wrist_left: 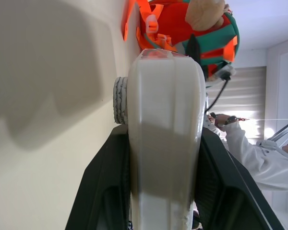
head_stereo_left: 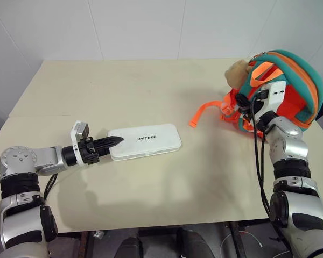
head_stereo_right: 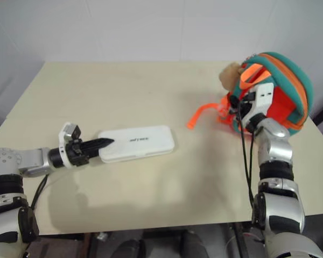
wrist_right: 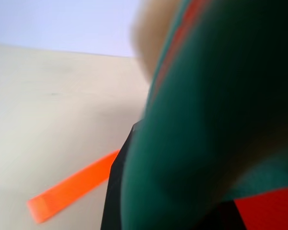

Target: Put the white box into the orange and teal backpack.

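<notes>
The white box (head_stereo_left: 145, 141) is held flat above the table, left of centre, dark lettering up. My left gripper (head_stereo_left: 114, 141) is shut on its left end; in the left wrist view the box (wrist_left: 165, 120) sits tight between both black fingers (wrist_left: 105, 191). The orange and teal backpack (head_stereo_left: 290, 91) stands at the table's far right, with a tan plush toy (head_stereo_left: 236, 72) on its left side. My right gripper (head_stereo_left: 242, 105) is at the backpack's left rim. In the right wrist view the teal trim (wrist_right: 206, 120) presses against one black finger (wrist_right: 116, 191) and hides the other.
A loose orange strap (head_stereo_left: 202, 114) trails from the backpack across the table (head_stereo_left: 151, 86) toward the box. A person in a white sleeve (wrist_left: 249, 148) stands beyond the backpack in the left wrist view. The table's front edge runs just below my arms.
</notes>
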